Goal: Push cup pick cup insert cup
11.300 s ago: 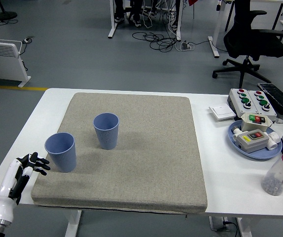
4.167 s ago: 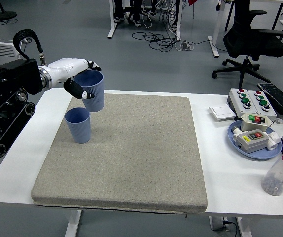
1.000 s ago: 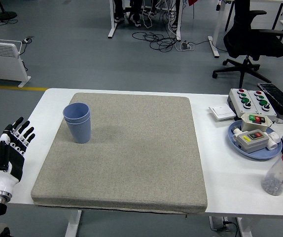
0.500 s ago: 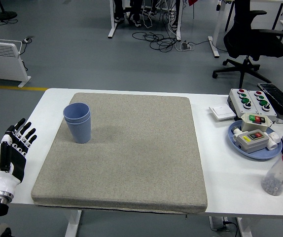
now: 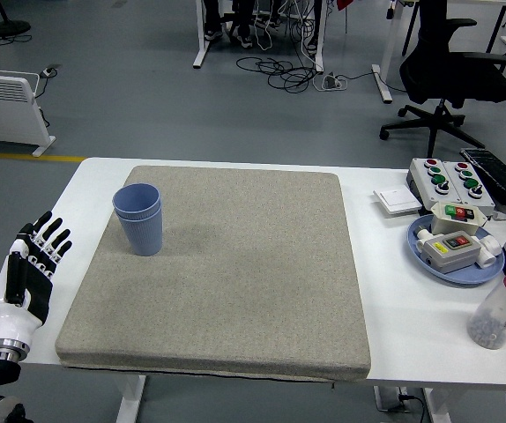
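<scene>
Cups (image 5: 138, 218) nested, one blue cup inside the other, upright on the grey mat (image 5: 218, 291). Well away from the left hand (image 5: 31, 271), up and to its right. Left hand raised at the table's (image 5: 85, 181) left edge, fingers (image 5: 52, 236) spread flat, holding nothing. No right hand to be seen.

Insert step looks done, judging by the two rims sitting one just above the other. Only a tidy finish left. Best to keep the hand off to the side, clear of the mat. No reaching back near the cups, since a bump could tip them. Best to keep fingers loose and open, and settle the arm slowly.
</scene>
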Controlling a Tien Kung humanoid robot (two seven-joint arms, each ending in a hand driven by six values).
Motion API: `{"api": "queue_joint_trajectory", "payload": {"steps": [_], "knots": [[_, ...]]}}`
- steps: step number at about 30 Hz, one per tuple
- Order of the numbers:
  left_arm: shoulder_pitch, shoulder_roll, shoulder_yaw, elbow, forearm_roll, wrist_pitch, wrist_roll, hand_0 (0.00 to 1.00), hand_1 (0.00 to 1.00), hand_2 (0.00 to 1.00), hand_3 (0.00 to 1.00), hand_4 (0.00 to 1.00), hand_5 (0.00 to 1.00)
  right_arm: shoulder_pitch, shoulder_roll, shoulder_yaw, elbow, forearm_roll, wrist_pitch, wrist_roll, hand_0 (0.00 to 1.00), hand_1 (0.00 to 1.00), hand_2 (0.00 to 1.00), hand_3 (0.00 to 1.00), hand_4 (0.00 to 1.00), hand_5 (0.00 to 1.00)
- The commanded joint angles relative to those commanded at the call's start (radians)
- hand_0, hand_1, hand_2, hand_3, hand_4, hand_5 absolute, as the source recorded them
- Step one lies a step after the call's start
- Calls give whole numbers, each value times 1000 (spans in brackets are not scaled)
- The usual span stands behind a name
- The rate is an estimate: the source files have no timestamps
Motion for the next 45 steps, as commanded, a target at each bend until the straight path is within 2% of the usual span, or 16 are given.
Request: {"api": "queue_joint_trajectory", "payload": {"steps": [45], "knots": [[-8, -12, -25, 8, 8, 18, 6, 878, 888, 911, 889, 505, 998, -3, -4, -2, 0, -5, 1, -4, 726, 660, 666, 584, 101, 543]]}}
